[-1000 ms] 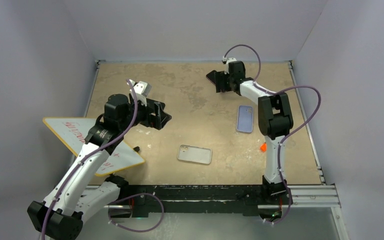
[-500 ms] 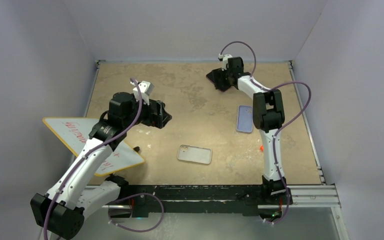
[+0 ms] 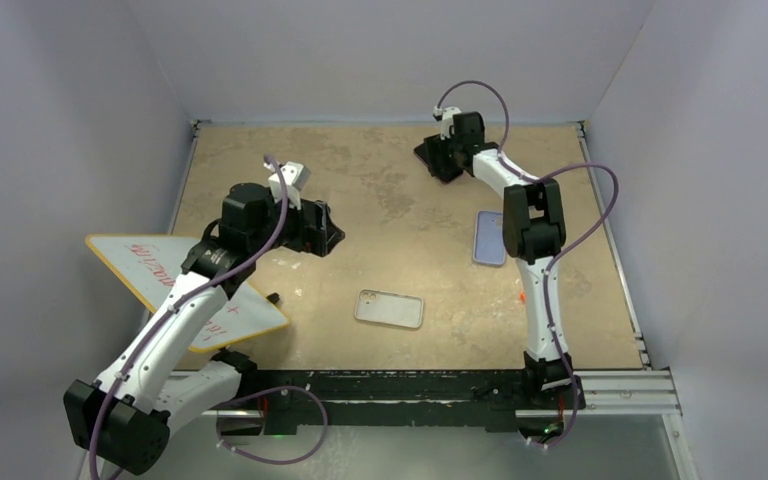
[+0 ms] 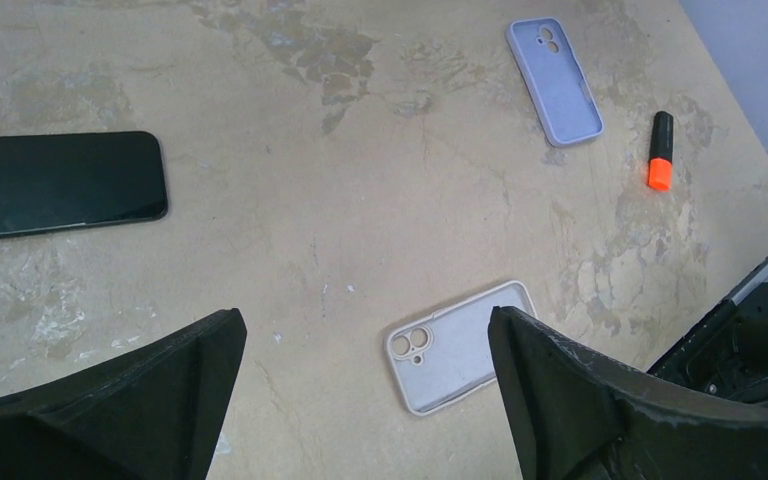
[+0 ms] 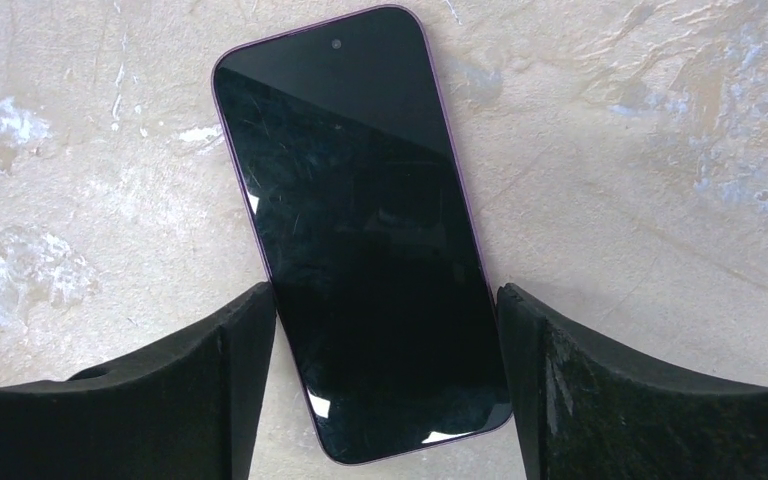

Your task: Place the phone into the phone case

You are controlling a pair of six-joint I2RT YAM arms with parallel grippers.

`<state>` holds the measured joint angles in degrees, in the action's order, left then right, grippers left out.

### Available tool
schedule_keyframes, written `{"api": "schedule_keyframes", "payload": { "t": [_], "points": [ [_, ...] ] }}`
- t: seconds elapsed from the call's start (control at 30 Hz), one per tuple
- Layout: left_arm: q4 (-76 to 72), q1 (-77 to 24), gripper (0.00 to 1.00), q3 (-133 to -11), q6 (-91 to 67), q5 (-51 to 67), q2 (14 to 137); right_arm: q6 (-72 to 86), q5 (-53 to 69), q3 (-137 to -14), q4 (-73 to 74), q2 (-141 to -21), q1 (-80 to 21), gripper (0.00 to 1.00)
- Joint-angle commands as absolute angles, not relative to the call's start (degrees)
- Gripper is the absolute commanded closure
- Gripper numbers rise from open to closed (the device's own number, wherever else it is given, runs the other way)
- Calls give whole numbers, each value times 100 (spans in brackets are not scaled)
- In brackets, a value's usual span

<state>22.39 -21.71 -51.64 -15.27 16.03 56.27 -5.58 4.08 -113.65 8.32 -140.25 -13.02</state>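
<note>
The dark phone (image 5: pixel 360 230) lies screen up at the far side of the table; it also shows in the left wrist view (image 4: pixel 55 185). My right gripper (image 5: pixel 385 295) is open, low over the phone, with a finger on each long side of its near end (image 3: pixel 438 160). A pale translucent phone case (image 3: pixel 389 308) lies open side up at the near middle, also in the left wrist view (image 4: pixel 463 345). My left gripper (image 4: pixel 365 320) is open and empty, held above the table left of centre (image 3: pixel 328 232).
A lilac phone case (image 3: pixel 490 237) lies right of centre, also in the left wrist view (image 4: pixel 555 80). An orange marker (image 4: pixel 660 150) lies near the right arm (image 3: pixel 523 296). A white board with red writing (image 3: pixel 160 280) hangs over the table's left edge.
The right arm's elbow has swung left and its gripper has settled over the phone's end. The left gripper has come down slightly. Phone and cases have not moved.
</note>
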Motion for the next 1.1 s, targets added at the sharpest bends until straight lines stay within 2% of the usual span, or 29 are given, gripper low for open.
{"api": "schedule_keyframes", "payload": {
  "t": [0.0, 0.2, 0.37, 0.57, 0.8, 1.07],
  "points": [
    [2482, -2153, 4, -5258, -1619, 1514, 5836, -595, 162, -10951, 1064, -13651, -1339, 25],
    [3039, -2153, 10, -5399, -1993, 1958, 6233, -356, -228, -9894, 903, -12947, -1377, 36],
    [3408, -2173, 18, -5476, -2114, 2089, 6639, 42, -290, -9089, 939, -12391, -1471, 41],
    [3452, -2401, 24, -5311, -2380, 2144, 7176, 837, -598, -8572, 1495, -12087, -1737, 41],
    [3202, -3115, 28, -5297, -2722, 1666, 7769, 1588, -275, -7566, 1461, -11419, -1849, 41],
    [2778, -3376, 36, -5031, -2922, 1355, 8263, 2023, -763, -7206, 1847, -10954, -2381, 39]
  ]
}}
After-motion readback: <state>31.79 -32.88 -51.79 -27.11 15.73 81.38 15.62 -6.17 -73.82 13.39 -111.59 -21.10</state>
